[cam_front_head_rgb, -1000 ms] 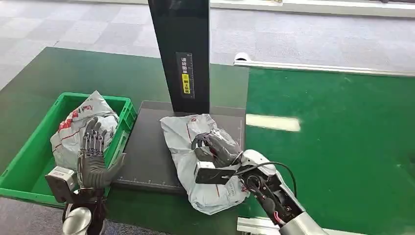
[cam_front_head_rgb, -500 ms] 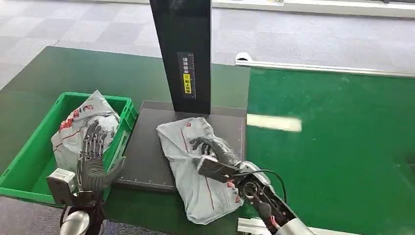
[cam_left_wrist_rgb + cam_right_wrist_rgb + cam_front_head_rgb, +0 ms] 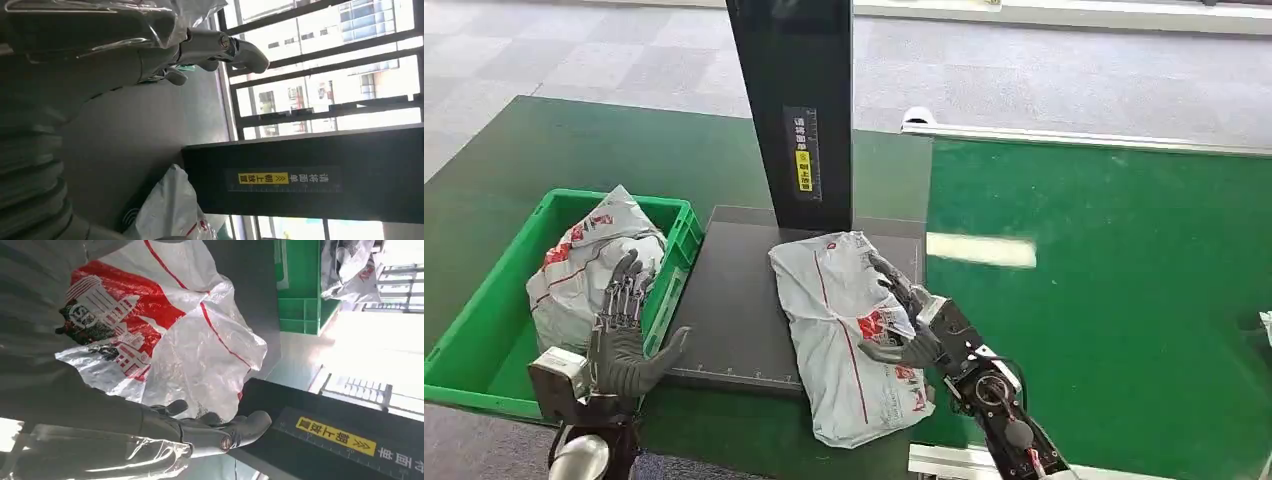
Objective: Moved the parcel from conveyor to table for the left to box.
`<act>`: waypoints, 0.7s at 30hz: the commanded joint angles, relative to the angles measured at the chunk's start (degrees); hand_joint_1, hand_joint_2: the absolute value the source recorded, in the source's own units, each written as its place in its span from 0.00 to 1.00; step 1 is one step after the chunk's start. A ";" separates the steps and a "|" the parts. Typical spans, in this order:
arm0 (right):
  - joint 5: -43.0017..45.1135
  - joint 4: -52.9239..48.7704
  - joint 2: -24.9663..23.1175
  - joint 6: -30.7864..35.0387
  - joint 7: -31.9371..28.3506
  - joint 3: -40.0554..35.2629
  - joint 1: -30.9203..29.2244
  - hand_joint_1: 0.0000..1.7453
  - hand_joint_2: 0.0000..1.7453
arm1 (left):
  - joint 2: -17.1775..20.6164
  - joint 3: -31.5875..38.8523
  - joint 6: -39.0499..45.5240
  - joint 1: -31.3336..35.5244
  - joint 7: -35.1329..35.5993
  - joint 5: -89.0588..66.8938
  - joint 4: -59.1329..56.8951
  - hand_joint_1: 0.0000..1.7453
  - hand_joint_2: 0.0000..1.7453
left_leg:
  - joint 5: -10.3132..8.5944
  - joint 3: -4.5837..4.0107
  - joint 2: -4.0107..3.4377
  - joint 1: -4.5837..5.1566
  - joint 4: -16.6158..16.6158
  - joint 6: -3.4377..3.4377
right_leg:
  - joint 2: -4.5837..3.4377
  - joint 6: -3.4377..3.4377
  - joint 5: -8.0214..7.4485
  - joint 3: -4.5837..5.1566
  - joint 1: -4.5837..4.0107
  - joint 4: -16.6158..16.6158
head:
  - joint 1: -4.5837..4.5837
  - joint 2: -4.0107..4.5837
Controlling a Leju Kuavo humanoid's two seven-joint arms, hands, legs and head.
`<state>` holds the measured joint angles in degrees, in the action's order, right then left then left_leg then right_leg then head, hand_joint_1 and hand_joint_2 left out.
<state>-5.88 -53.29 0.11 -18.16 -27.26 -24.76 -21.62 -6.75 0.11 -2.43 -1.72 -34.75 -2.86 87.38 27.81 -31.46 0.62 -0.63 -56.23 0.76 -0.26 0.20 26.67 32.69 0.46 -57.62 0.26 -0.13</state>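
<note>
While the right robot hand (image 3: 902,325) rests against the right side of the grey parcel (image 3: 844,325), its fingers look spread along the wrapping, not wrapped round it, so I judge it is steadying or letting go, not carrying. That parcel lies on the dark mat (image 3: 724,310) of the desk (image 3: 544,150), its near end hanging over the mat's front edge, set there within the other arm's reach. Nearby to the left, the left robot hand (image 3: 624,335) hovers open and empty, fingers up, beside the green box (image 3: 484,310). Another parcel (image 3: 584,265) already sits inside. Behind stands a black post (image 3: 792,110), the green conveyor (image 3: 1104,260) to its right.
</note>
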 commanded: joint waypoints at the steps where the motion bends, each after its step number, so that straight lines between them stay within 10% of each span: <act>1: 6.20 -3.00 -0.03 -0.44 -1.38 5.09 -0.15 0.00 1.00 | 0.36 -0.05 -0.39 -0.13 0.29 -0.26 -2.05 0.00 1.00 | -0.02 0.00 -0.04 0.03 0.04 -0.04 | 0.02 0.01 -0.02 -0.01 0.02 0.05 | 0.00 0.00; 16: 13.79 -6.57 -0.66 -0.20 -1.50 9.96 1.08 0.00 1.00 | -0.17 -2.15 -2.98 0.33 2.02 -0.24 -3.31 0.00 1.00 | -0.03 0.03 0.00 0.03 0.07 -0.03 | 0.06 0.00 -0.01 -0.04 0.03 0.06 | 0.00 -0.02; 21: 6.89 -10.39 -0.20 9.64 -2.18 11.52 1.77 0.00 1.00 | 0.14 -7.58 -4.45 1.69 3.15 -4.79 -4.52 0.00 1.00 | -0.02 -0.01 0.04 0.05 0.03 -0.03 | 0.08 0.01 0.00 0.00 0.05 0.02 | 0.00 -0.02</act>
<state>6.70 -60.34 -0.22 -16.21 -29.13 -15.91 -19.93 -7.21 -1.62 -5.64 -2.02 -32.35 -4.41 87.19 27.81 -31.47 0.62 -0.62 -56.23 0.76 -0.26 0.20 26.67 32.70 0.47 -57.62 0.26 -0.15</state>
